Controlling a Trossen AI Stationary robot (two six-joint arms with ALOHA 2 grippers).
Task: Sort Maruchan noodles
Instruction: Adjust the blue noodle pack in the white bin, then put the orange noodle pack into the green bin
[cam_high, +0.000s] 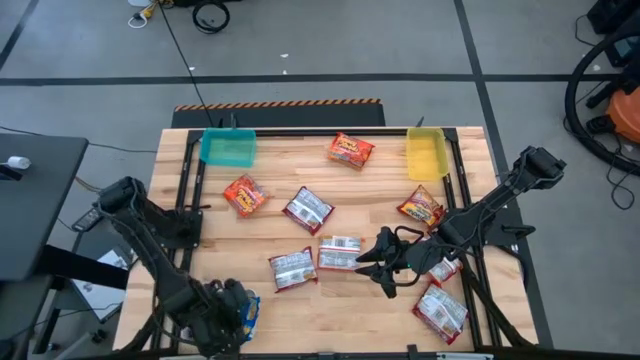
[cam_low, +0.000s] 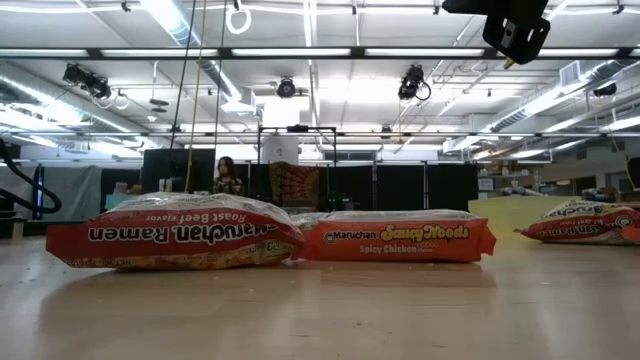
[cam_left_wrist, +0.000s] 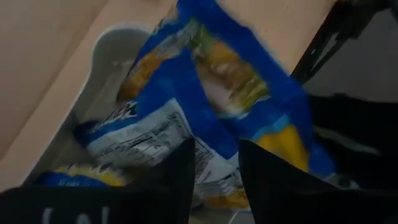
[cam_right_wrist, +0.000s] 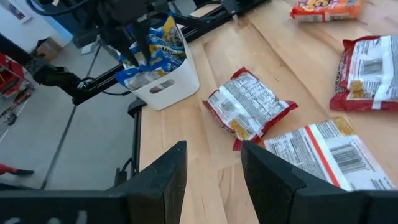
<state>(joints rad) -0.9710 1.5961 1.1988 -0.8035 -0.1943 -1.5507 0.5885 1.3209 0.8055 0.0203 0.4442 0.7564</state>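
My left gripper (cam_high: 236, 306) (cam_left_wrist: 216, 163) is open over the white tray (cam_right_wrist: 169, 86) at the table's near left corner. Blue-and-yellow packets (cam_left_wrist: 217, 81) stand in that tray, and one packet's end shows between the fingers; whether they touch it I cannot tell. My right gripper (cam_high: 384, 263) (cam_right_wrist: 214, 155) is open above the table, just right of a red-and-white packet (cam_high: 340, 253) that lies flat. More red-and-white packets (cam_high: 307, 210) (cam_high: 293, 269) and orange ones (cam_high: 351, 150) (cam_high: 245, 195) lie flat across the wood.
A teal tray (cam_high: 228, 148) and a yellow tray (cam_high: 426, 155) sit at the far edge. Packets (cam_high: 441, 310) (cam_high: 421, 207) lie under and beside the right arm. Black rails run along the table's left and right sides. A person shows far off in the room (cam_low: 226, 175).
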